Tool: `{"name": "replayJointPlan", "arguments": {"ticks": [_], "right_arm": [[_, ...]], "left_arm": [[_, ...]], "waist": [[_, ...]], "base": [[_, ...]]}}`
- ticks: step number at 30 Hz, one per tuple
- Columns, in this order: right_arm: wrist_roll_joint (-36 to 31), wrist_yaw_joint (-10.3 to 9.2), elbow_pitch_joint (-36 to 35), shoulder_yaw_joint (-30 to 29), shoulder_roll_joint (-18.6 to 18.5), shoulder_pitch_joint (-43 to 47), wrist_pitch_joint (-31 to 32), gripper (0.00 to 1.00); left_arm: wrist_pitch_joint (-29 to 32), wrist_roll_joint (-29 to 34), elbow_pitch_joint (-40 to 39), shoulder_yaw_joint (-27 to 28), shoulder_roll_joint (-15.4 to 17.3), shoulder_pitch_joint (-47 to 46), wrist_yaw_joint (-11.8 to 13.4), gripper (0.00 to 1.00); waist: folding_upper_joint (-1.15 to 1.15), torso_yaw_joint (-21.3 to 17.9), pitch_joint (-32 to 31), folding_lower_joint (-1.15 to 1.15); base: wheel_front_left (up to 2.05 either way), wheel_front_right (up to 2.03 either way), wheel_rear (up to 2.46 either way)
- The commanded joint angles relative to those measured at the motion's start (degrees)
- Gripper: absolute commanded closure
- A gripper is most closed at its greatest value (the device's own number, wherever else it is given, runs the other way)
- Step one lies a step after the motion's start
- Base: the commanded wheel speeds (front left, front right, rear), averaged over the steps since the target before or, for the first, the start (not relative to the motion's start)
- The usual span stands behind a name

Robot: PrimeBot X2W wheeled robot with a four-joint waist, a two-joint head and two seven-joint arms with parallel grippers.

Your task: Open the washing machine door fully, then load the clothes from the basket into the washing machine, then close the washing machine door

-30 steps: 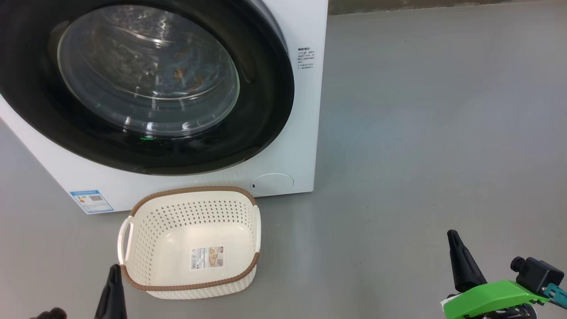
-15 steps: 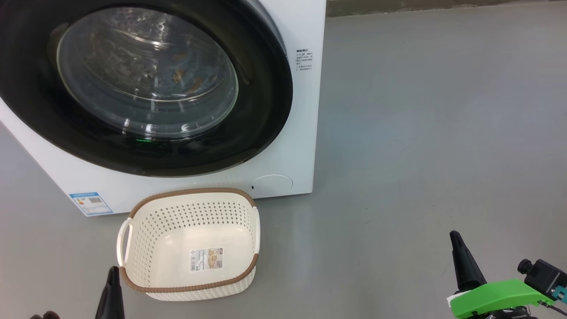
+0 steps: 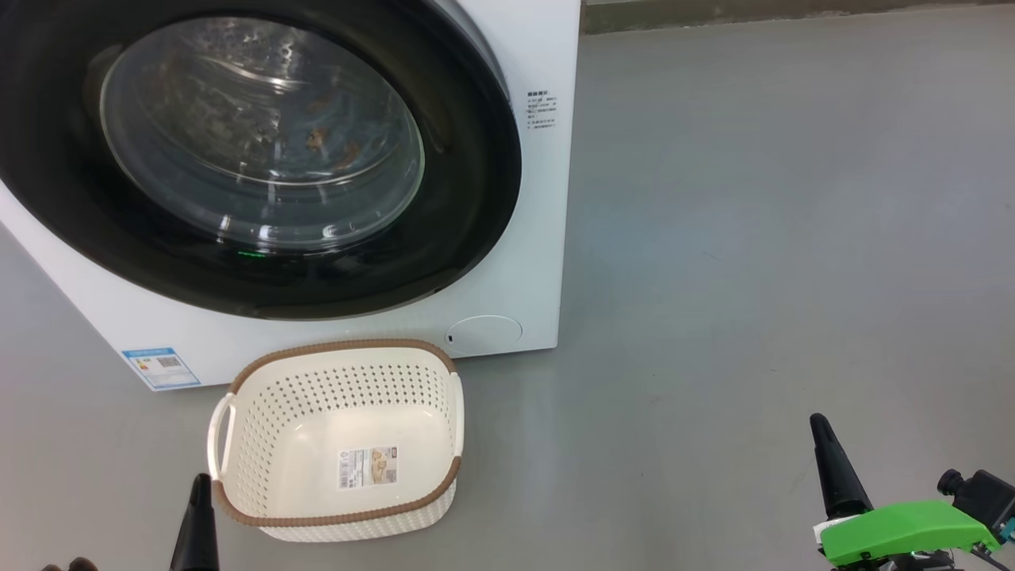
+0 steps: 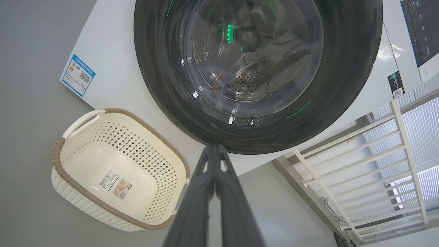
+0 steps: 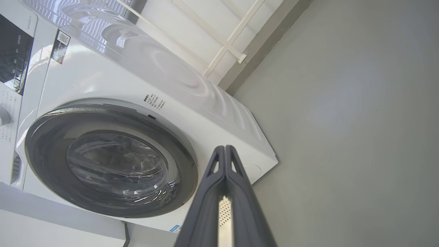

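Looks finished: door (image 3: pixel 262 262) shut, clothes (image 3: pixel 317 139) behind its glass, basket (image 3: pixel 341 346) empty at six o'clock of the washer (image 3: pixel 547 198), left gripper (image 4: pixel 214 147) and right gripper (image 5: pixel 224 148) fingers pressed together, holding nothing.

Closed washing machine door (image 5: pixel 111 161), white washer (image 5: pixel 212 113)

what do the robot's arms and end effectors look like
The left end effector and the right end effector look alike: each has two long dark grey fingers that taper to a point, with a small triangular cut-out near each tip. Behind the right one sit a bright green cover and a small black camera.
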Motion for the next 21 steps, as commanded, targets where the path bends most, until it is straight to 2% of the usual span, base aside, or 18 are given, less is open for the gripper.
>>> {"name": "replayJointPlan", "arguments": {"ticks": [1,21], "right_arm": [[1.96,-0.09,-1.65,0.20,-0.26,-1.98,0.39,1.00],[15.08,-0.11,-1.82,-0.46,-0.26,-2.18,3.77,1.00]], "left_arm": [[0.36,-1.63,-1.00,1.42,1.25,-2.95,-0.10,1.00],[3.68,-14.21,-0.30,2.21,1.38,-4.34,-0.13,1.00]], "waist": [[0.00,-0.02,-0.03,0.00],[0.00,-0.36,-0.42,0.00]], "base": [[0.00,0.00,0.00],[0.00,0.00,0.00]]}}
